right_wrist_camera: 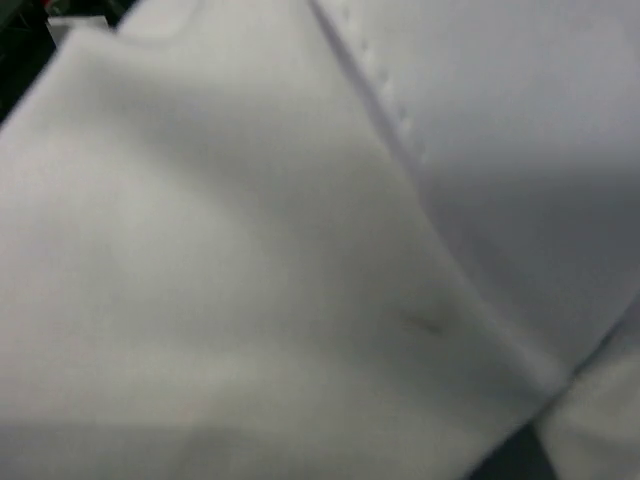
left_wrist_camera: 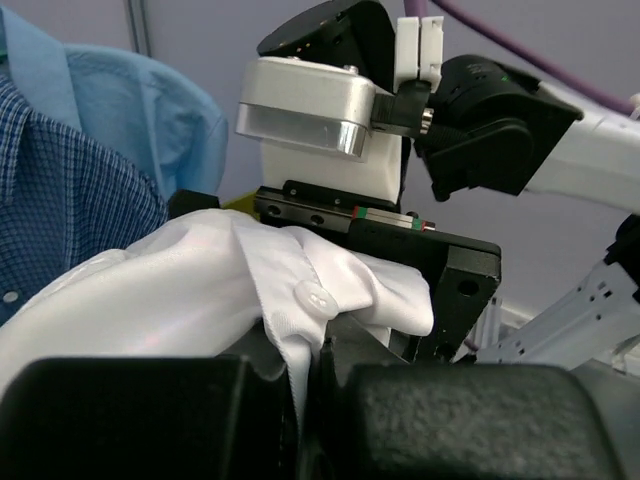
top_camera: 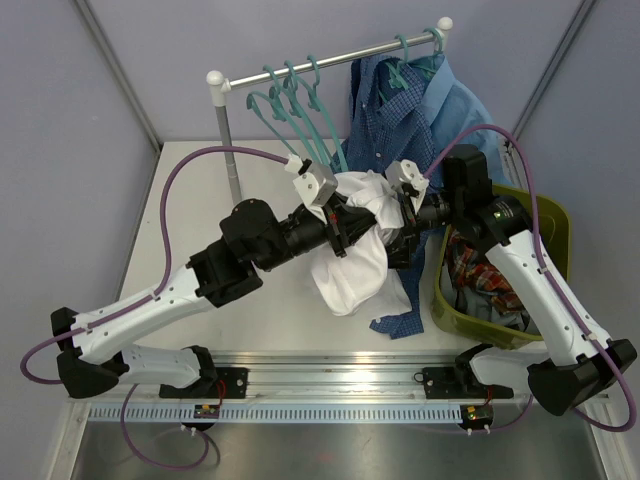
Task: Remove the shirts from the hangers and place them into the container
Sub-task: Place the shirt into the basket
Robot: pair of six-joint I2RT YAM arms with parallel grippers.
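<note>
A white shirt [top_camera: 350, 265] hangs bunched between my two grippers above the table's middle. My left gripper [top_camera: 338, 228] [left_wrist_camera: 310, 400] is shut on its buttoned edge [left_wrist_camera: 318, 297]. From the right, my right gripper [top_camera: 392, 215] faces it with jaws wide, one finger [left_wrist_camera: 465, 290] showing beside the cloth. White cloth [right_wrist_camera: 250, 250] fills the right wrist view and hides those fingers. A dark blue check shirt [top_camera: 390, 110] and a light blue shirt [top_camera: 455, 100] hang on hangers at the rail's right end. Three bare teal hangers [top_camera: 290, 105] hang to the left. The olive container [top_camera: 555, 215] at right holds a plaid shirt [top_camera: 480, 275].
The silver rail [top_camera: 330, 60] with white ball ends crosses the back on a post [top_camera: 228, 135]. The dark blue shirt's tail [top_camera: 398, 320] reaches the table beside the container. Grey walls close the back and sides.
</note>
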